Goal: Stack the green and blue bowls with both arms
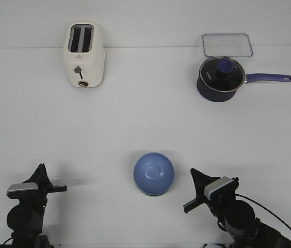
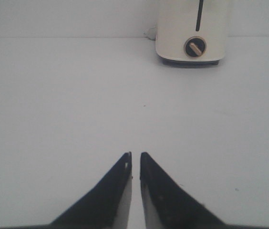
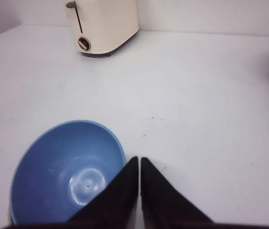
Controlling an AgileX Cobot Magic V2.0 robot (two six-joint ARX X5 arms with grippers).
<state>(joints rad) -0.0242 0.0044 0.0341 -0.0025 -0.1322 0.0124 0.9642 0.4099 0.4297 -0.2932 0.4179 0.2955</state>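
Observation:
The blue bowl (image 1: 154, 173) sits upright on the white table at the front centre. It also shows in the right wrist view (image 3: 63, 171). A thin pale green edge shows under its near rim, so the green bowl (image 1: 152, 195) seems nested beneath it and is mostly hidden. My right gripper (image 1: 193, 171) is shut and empty, just right of the bowl, and its fingertips (image 3: 139, 160) are beside the rim. My left gripper (image 1: 41, 168) is shut and empty over bare table at the front left, far from the bowls; the left wrist view (image 2: 135, 155) shows its jaws nearly together.
A cream toaster (image 1: 85, 54) stands at the back left. A dark navy saucepan (image 1: 219, 80) with a glass lid and a handle pointing right stands at the back right. A clear flat container (image 1: 227, 45) lies behind the saucepan.

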